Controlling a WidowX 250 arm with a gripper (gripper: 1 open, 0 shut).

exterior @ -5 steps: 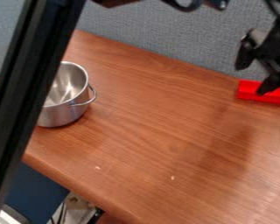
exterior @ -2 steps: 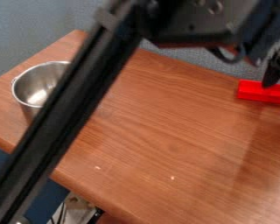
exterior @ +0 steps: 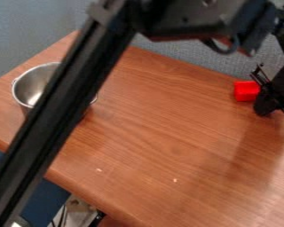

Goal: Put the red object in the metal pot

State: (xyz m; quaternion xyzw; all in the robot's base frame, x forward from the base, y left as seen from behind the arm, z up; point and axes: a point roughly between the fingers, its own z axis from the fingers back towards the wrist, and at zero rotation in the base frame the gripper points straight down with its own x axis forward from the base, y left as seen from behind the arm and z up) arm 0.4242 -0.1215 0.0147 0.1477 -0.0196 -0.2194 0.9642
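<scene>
Robot arm [exterior: 74, 133], black and blurred, crosses the view as a broad diagonal bar from the lower left to the upper right, where its bulkier upper section fills the top of the picture. Its black gripper [exterior: 270, 93] hangs at the right edge, pointing steeply down at the wooden table [exterior: 169, 151], a reddish-brown surface with visible grain. The jaws stand together; the fingers are dark and partly cut off by the picture's edge, so their tips cannot be made out singly. The small bright red rectangular block [exterior: 245, 90] lies on the table at the right, just beside the gripper's left side as the camera sees it. Only a short stub of the block shows, the rest being hidden behind the gripper. Whether the jaws are clamped on the block or merely touch it cannot be told from this view. The round shiny silver steel pot [exterior: 35, 87] stands upright near the table's left corner, well apart from the block, with the whole width of the table between them. Its open mouth faces up and its straight side is partly covered by the arm's diagonal bar. A grey-blue wall [exterior: 26, 31] lies behind the table, and dark floor with some pale clutter shows below the table's front edge.
</scene>
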